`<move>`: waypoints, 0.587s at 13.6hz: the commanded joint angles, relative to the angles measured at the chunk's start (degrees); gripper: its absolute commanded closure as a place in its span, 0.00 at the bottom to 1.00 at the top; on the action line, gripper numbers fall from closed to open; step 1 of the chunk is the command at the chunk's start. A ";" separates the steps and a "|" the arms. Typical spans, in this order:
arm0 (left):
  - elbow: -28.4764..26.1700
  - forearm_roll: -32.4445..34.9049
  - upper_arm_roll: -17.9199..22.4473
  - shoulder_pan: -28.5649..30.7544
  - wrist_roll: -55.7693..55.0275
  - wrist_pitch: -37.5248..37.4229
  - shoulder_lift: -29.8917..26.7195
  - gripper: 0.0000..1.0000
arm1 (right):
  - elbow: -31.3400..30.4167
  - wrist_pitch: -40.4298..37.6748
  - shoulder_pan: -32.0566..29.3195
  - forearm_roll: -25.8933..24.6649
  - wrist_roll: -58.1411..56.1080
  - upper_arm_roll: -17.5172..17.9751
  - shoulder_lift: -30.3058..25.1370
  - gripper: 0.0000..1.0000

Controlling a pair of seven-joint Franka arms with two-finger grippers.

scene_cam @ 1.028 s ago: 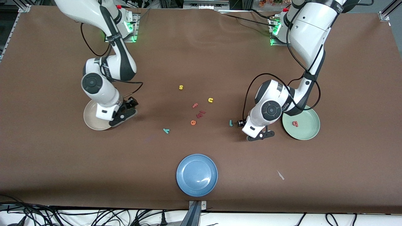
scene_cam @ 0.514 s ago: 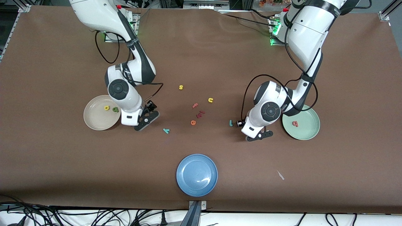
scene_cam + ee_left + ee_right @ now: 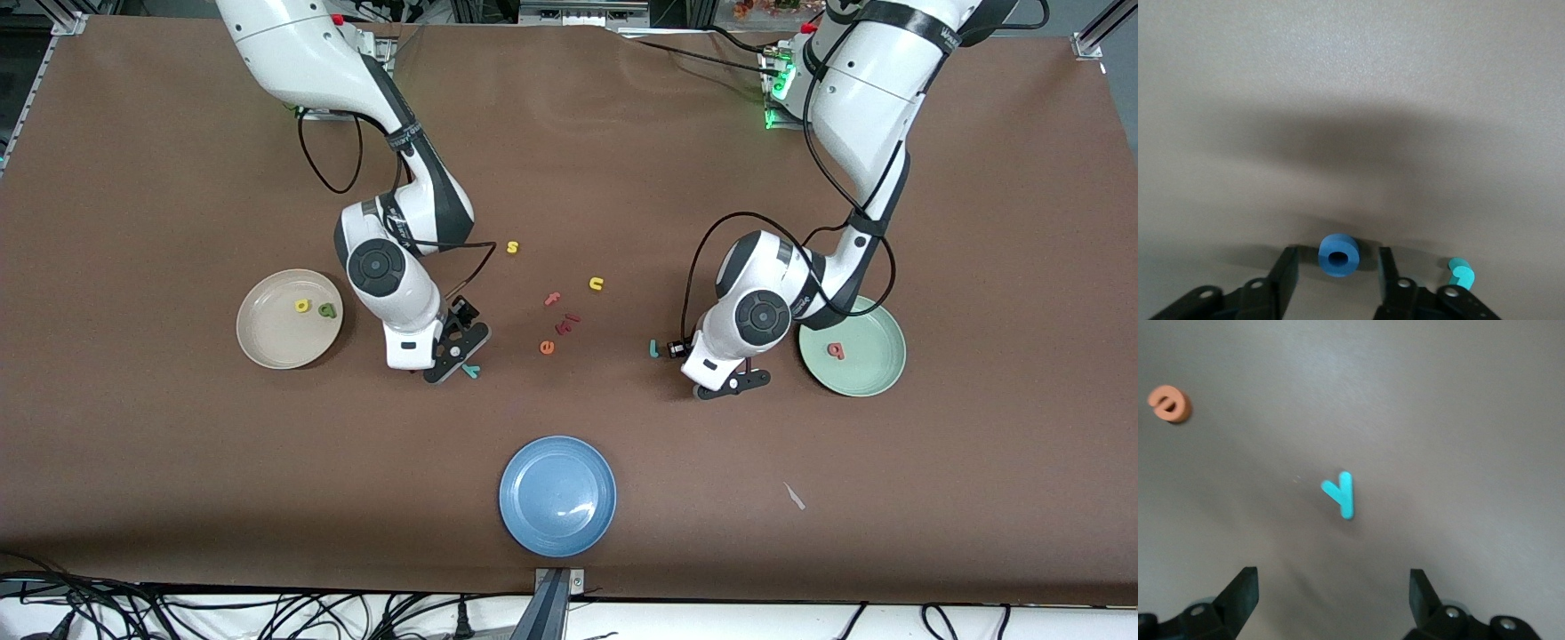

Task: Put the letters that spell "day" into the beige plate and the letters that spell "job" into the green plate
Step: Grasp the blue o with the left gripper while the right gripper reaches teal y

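Note:
The beige plate (image 3: 271, 347) holds a yellow d (image 3: 302, 306) and a green a (image 3: 328, 310). My right gripper (image 3: 455, 352) hangs open over the teal y (image 3: 471, 371); the wrist view shows that y (image 3: 1341, 493) ahead of the right gripper (image 3: 1331, 585). My left gripper (image 3: 1337, 259) is low at the table, open, its fingers (image 3: 1286, 263) on either side of the blue o (image 3: 1338, 254) with a gap on each side. The teal j (image 3: 1461, 272) lies beside it, the j (image 3: 654, 348) toward the right arm's end from the left gripper (image 3: 731, 384). The green plate (image 3: 876, 372) holds the red b (image 3: 835, 350).
A blue plate (image 3: 557, 495) sits near the front edge. Loose letters lie mid-table: yellow s (image 3: 512, 247), yellow u (image 3: 596, 284), pink f (image 3: 552, 299), a red letter (image 3: 567, 323) and orange e (image 3: 547, 348). A white scrap (image 3: 794, 496) lies near the front.
My right arm has swung from over the beige plate to over the teal y, uncovering the d and a in the plate. The left arm has barely moved.

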 commanded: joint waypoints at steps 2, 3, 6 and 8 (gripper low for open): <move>0.01 -1.06 0.42 -0.52 0.42 0.50 -0.11 0.47 | 2.50 -0.34 -3.44 2.28 -8.23 2.99 3.10 0.00; 0.01 -0.79 0.42 -0.52 0.51 0.59 -0.02 0.47 | 3.20 -0.34 -3.97 2.36 -9.39 3.08 3.71 0.00; 0.36 -0.62 0.51 -0.34 0.86 1.99 0.51 0.54 | 3.99 -0.25 -4.24 2.36 -10.19 3.08 4.51 0.00; 0.36 -0.62 0.51 -0.34 0.95 1.99 0.51 0.55 | 5.57 -0.25 -4.24 2.36 -10.01 3.08 5.56 0.00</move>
